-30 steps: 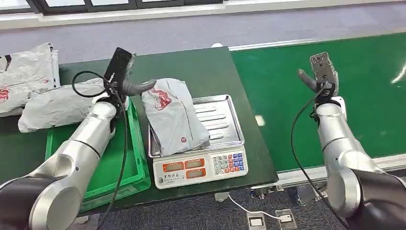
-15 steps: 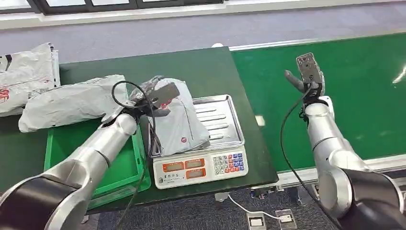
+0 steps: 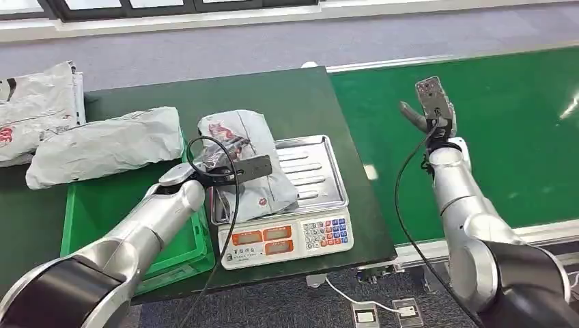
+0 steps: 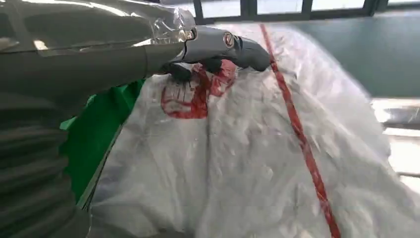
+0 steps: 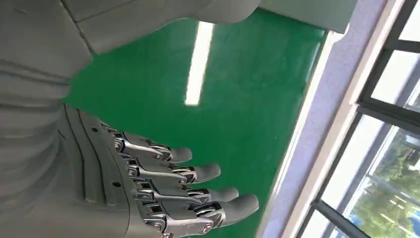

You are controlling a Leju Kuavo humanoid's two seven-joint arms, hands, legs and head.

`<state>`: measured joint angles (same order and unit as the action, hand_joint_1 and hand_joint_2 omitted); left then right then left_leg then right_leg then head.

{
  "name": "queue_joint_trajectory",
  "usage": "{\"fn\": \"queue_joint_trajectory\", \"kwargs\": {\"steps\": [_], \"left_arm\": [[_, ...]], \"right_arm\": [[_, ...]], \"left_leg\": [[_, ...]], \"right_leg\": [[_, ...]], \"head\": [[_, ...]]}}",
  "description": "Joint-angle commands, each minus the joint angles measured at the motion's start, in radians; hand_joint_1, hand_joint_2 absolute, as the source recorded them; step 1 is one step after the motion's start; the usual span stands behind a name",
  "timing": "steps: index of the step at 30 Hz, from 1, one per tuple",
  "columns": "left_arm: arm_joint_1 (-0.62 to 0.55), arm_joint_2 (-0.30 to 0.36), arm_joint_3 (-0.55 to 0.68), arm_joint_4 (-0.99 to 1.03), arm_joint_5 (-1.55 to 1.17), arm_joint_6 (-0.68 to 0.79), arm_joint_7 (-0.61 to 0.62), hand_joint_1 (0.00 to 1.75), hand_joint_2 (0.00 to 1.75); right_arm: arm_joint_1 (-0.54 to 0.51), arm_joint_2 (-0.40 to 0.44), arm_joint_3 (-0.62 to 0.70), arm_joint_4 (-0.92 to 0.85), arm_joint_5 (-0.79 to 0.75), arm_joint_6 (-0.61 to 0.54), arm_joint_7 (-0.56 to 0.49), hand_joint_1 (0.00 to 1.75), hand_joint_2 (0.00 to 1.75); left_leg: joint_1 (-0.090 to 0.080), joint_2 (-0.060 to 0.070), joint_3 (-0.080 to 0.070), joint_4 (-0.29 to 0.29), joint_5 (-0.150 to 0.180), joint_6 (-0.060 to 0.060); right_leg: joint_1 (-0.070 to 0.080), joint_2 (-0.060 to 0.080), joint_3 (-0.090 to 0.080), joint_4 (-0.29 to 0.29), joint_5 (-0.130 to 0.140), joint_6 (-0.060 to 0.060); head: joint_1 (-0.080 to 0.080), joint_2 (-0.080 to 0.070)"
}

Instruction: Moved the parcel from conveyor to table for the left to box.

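A grey parcel (image 3: 258, 140) with red print lies on the steel tray (image 3: 319, 171) of a scale, on the dark table. My left hand (image 3: 240, 168) lies across the parcel's middle. In the left wrist view, the thumb and dark fingertips of my left hand (image 4: 208, 52) touch the parcel (image 4: 237, 163) at its red print. I cannot tell whether they grip it. My right hand (image 3: 430, 102) is raised over the green conveyor (image 3: 519, 137), fingers spread and holding nothing. The right wrist view shows my right hand (image 5: 163, 188) open above the conveyor (image 5: 237, 89).
The scale (image 3: 287, 240) stands at the table's front edge. A green crate (image 3: 109, 205) sits to its left under my left arm. Another grey parcel (image 3: 102, 147) lies behind the crate, and more bags (image 3: 34, 109) are at the far left.
My left hand has swung down from above the crate and come onto the parcel on the scale. My right hand has drifted slightly left and stays open.
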<state>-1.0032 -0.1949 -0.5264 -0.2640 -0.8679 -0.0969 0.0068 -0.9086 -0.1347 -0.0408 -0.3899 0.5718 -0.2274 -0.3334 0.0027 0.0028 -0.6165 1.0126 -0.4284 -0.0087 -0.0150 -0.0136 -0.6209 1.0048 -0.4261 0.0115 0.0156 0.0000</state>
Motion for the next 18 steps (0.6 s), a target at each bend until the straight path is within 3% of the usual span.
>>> {"fn": "queue_joint_trajectory", "kwargs": {"steps": [1, 18], "left_arm": [[0.018, 0.023, -0.09, 0.047, -0.024, -0.005, 0.031, 0.0, 1.75], [0.042, 0.03, -0.064, 0.05, -0.018, -0.028, 0.023, 0.0, 1.75]], "right_arm": [[-0.04, 0.032, 0.049, 0.068, 0.001, 0.006, 0.008, 0.0, 1.75], [-0.031, 0.045, 0.054, 0.07, -0.011, 0.006, -0.006, 0.0, 1.75]], "left_leg": [[0.0, 0.003, 0.005, -0.002, -0.001, 0.0], [0.0, 0.002, 0.005, -0.002, -0.001, 0.0]], "right_leg": [[0.0, 0.004, 0.004, -0.002, 0.0, -0.001], [0.0, 0.003, 0.004, -0.002, 0.0, -0.001]], "head": [[0.0, 0.0], [0.0, 0.0]]}}
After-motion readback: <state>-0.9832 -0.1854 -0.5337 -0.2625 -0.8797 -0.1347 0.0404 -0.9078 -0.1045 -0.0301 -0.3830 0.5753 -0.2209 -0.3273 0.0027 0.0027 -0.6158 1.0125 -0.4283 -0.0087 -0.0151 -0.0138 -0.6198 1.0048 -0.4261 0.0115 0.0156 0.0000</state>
